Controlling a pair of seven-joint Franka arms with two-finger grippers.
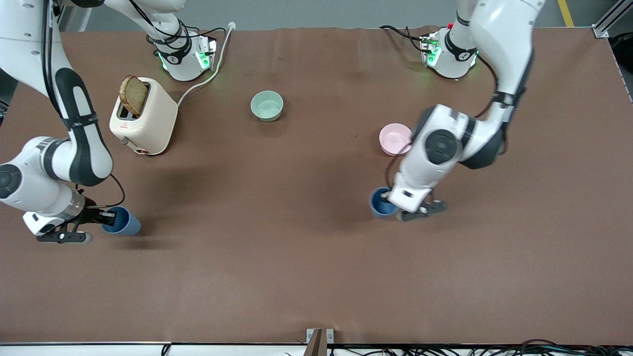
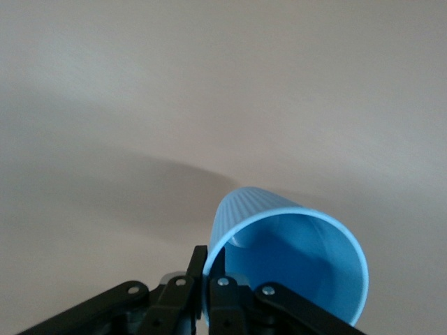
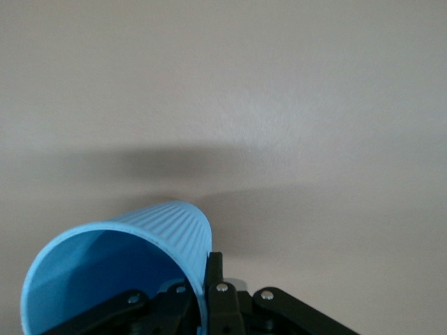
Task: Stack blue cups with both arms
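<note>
One blue cup point(image 1: 126, 223) is near the right arm's end of the table, tilted, with its mouth toward my right gripper point(image 1: 106, 217). That gripper is shut on the cup's rim wall, one finger inside and one outside; the right wrist view shows the gripper point(image 3: 209, 269) on the cup point(image 3: 119, 258). The other blue cup point(image 1: 380, 203) is toward the left arm's end, nearer the front camera than the pink bowl. My left gripper point(image 1: 394, 200) is shut on its rim in the same way, as the left wrist view shows the gripper point(image 2: 207, 262) on the cup point(image 2: 293, 258).
A cream toaster point(image 1: 146, 123) with a bread slice point(image 1: 133, 95) in its slot stands near the right arm's base, its cable trailing toward the base. A pale green bowl point(image 1: 267, 105) sits mid-table. A pink bowl point(image 1: 393, 138) sits beside the left arm's elbow.
</note>
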